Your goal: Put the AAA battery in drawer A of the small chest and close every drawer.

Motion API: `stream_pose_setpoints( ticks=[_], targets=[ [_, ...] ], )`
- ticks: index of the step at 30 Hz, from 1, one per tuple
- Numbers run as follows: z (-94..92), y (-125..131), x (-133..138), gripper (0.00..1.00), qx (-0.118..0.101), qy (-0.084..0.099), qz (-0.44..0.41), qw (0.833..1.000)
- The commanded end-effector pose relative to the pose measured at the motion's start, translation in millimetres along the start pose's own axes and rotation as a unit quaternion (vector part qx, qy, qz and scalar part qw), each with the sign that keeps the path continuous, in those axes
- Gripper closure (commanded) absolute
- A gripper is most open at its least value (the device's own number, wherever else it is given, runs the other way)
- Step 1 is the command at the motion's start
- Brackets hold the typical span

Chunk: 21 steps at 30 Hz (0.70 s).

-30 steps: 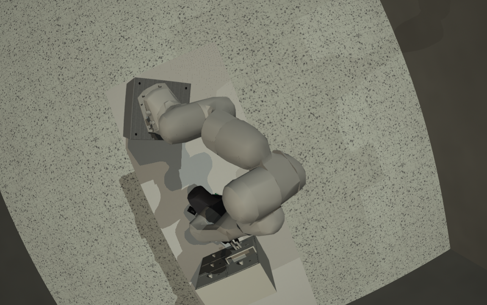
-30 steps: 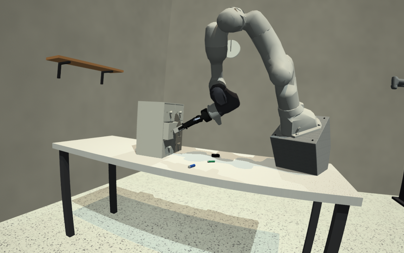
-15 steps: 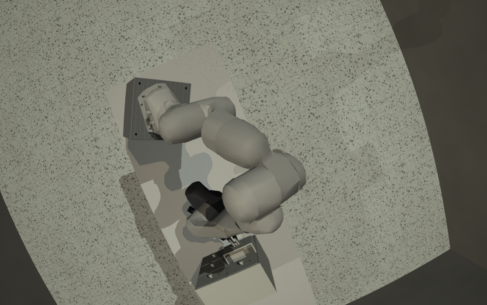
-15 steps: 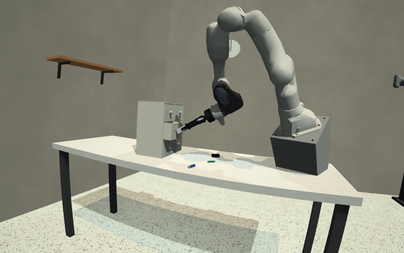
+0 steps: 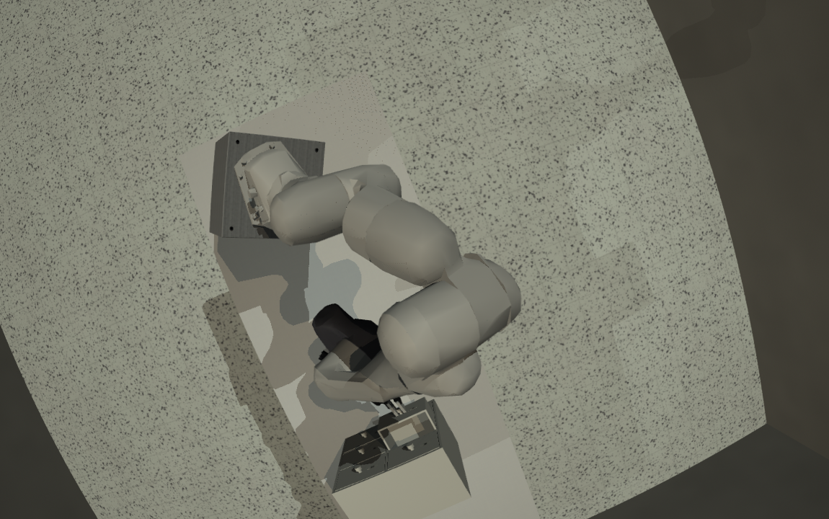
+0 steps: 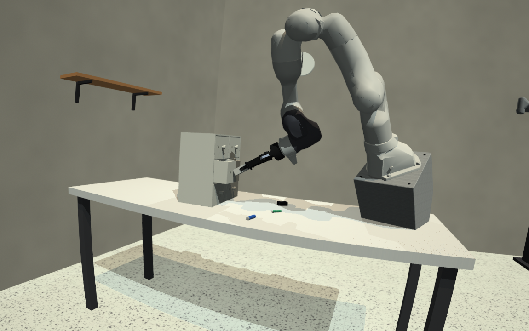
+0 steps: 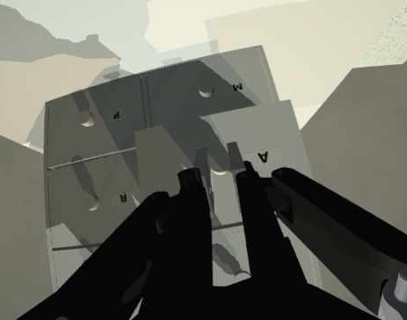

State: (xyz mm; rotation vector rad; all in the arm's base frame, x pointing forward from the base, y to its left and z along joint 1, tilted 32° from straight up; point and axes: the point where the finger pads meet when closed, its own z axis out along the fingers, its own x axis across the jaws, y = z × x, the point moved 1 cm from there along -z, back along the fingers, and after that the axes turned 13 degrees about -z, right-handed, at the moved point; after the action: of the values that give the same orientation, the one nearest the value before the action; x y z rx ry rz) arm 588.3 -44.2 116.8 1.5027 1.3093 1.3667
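Observation:
The small grey chest (image 6: pixel 200 168) stands on the table's left part. Drawer A (image 7: pixel 259 148) is pulled partly out; it also shows in the side view (image 6: pixel 224 170) and from above (image 5: pixel 408 433), and its tray looks empty. My gripper (image 7: pixel 219 161) (image 6: pixel 238 169) is shut on drawer A's knob, reaching in at a downward slant. A thin green battery (image 6: pixel 276 211) lies on the table in front of the chest, apart from the gripper. The arm hides it from above.
A thicker blue battery (image 6: pixel 250 216) and a small black object (image 6: pixel 281 203) lie near the green one. Drawers M (image 7: pixel 235 87), P (image 7: pixel 116 116) and R (image 7: pixel 123 197) are pushed in. The robot's base block (image 6: pixel 393 193) stands at the table's right.

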Motion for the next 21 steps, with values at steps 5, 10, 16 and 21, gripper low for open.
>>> stream_pose_setpoints(
  ticks=[5,10,16,21],
  targets=[
    [-3.5,-1.3,0.1,0.92,-0.001,0.001,-0.003,1.0],
    [-3.9,-1.6,0.1,0.92,-0.001,0.001,-0.003,1.0],
    [-4.1,-1.7,0.1,0.92,-0.001,0.001,-0.003,1.0],
    [-4.1,-1.7,0.1,0.92,-0.001,0.001,-0.003,1.0]
  ],
)
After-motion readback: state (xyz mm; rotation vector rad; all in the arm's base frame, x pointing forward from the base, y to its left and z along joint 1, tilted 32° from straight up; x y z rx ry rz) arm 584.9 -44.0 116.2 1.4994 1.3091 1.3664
